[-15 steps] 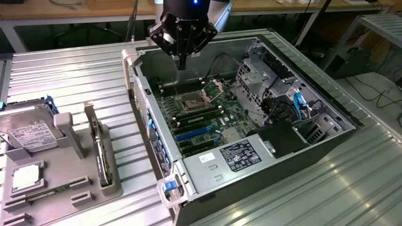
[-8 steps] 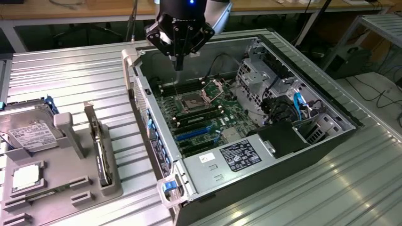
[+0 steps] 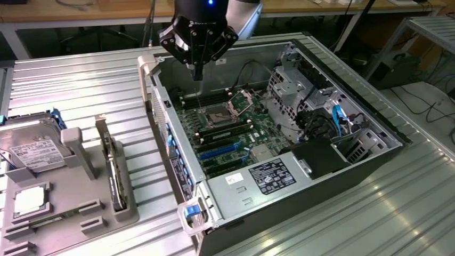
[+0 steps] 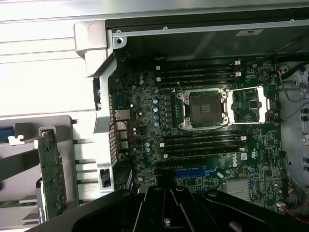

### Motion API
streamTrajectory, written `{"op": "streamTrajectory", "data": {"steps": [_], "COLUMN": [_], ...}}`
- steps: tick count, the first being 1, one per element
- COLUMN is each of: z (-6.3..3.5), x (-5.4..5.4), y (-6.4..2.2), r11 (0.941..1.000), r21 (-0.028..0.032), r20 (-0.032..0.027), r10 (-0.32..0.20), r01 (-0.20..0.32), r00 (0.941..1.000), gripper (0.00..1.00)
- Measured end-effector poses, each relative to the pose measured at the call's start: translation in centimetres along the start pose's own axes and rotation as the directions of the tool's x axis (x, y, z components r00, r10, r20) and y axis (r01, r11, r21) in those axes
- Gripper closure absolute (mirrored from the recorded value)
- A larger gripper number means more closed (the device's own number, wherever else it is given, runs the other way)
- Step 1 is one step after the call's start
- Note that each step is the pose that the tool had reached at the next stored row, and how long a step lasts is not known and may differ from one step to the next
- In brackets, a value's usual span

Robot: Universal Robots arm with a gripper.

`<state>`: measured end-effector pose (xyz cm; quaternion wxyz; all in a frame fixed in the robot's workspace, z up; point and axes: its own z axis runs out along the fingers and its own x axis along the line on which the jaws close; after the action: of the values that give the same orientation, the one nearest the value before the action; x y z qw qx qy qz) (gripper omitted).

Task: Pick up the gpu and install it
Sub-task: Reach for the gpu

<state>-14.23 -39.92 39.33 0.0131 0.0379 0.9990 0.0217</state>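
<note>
Exterior view, claw: your claw (image 3: pixel 198 73) hangs over the far end of the open computer case (image 3: pixel 165 122), above the motherboard (image 3: pixel 227 130). Its fingers are drawn narrow, tips together, with nothing between them.
Gpu, place: the gpu (image 3: pixel 112 170) stands on edge in a slot of the grey holder (image 3: pixel 74 152) on the desk (image 3: pixel 85 90), at the exterior view's left, outside the case and well apart from the claw.
Gpu, axis: its long axis runs roughly alongside the case wall nearest it, thin edge up.
Wrist view, extra: you see the gpu (image 4: pixel 52 174) as a green board face, plus the processor socket (image 4: pixel 203 108) and blue slots (image 4: pixel 193 171) close up.
Exterior view, extra: you also get the hard drive (image 3: pixel 32 152) in the holder and the labelled power supply (image 3: pixel 274 178).
</note>
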Motion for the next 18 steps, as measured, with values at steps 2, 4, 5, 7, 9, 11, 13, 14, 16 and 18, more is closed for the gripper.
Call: {"op": "streamTrajectory", "data": {"steps": [2,4,5,7,9,11,13,14,16,18], "z": [-0.01,-0.01,-0.02,-0.02,-0.03,-0.03,-0.04,-0.04,-0.05,-0.06], "x": [0.2,0.4,0.5,0.7,1.0,1.2,1.4,1.5,1.6,1.9], "y": [-0.02,-0.04,-0.05,-0.07,-0.10,-0.12,-0.15,-0.16,-0.20,-0.24], "r11": [1.0000,1.0000,1.0000,1.0000,1.0000,1.0000,1.0000,1.0000,1.0000,1.0000], "r21": [0.0001,0.0000,0.0000,0.0000,-0.0001,-0.0001,0.0000,-0.0001,0.0000,0.0000], "r20": [0.0000,0.0000,0.0000,0.0000,0.0000,0.0001,0.0000,0.0000,0.0000,-0.0001], "r10": [0.000,0.000,0.000,0.000,0.000,0.000,0.000,0.000,0.000,-0.002], "r01": [0.000,0.000,0.000,0.000,0.000,0.000,0.000,0.000,0.000,0.002], "r00": [1.0000,1.0000,1.0000,1.0000,1.0000,1.0000,1.0000,1.0000,1.0000,1.0000], "gripper": [0.89,0.89,0.89,0.89,0.89,0.89,0.89,0.89,0.89,0.89]}}
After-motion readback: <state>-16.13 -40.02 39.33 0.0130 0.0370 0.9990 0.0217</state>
